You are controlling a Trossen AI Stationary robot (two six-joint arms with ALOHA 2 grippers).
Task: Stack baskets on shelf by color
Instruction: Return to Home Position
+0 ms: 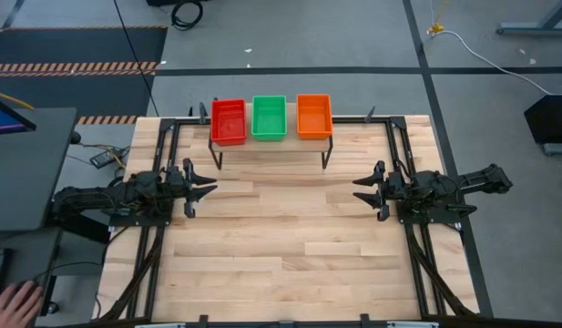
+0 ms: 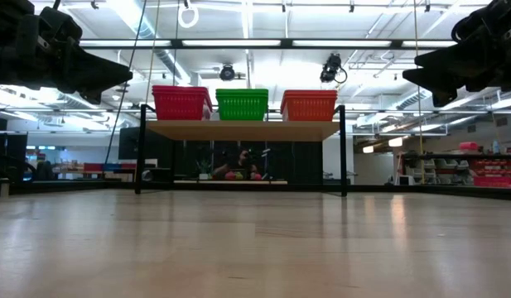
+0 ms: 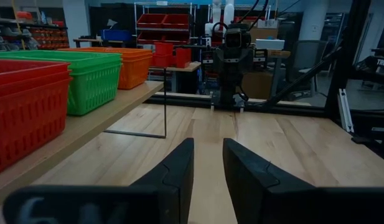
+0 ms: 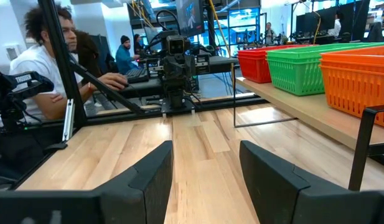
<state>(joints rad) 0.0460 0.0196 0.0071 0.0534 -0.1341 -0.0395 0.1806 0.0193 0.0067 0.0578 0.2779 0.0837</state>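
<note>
The shelf (image 1: 271,143) stands at the table's far edge on thin black legs. On its top sit a red basket stack (image 1: 229,121) at the left, a green one (image 1: 269,117) in the middle and an orange one (image 1: 314,115) at the right, side by side. In the low view they show as red (image 2: 181,103), green (image 2: 242,104) and orange (image 2: 309,105). My left gripper (image 1: 210,189) is open and empty, raised at the table's left. My right gripper (image 1: 358,189) is open and empty, raised at the table's right. Both point toward the table's middle.
The wooden slatted tabletop (image 1: 290,246) lies bare between and in front of the arms. A grey side table (image 1: 25,164) stands at the left. A person's hand (image 1: 16,302) shows at the near left corner. People sit beyond the table's left side (image 4: 48,68).
</note>
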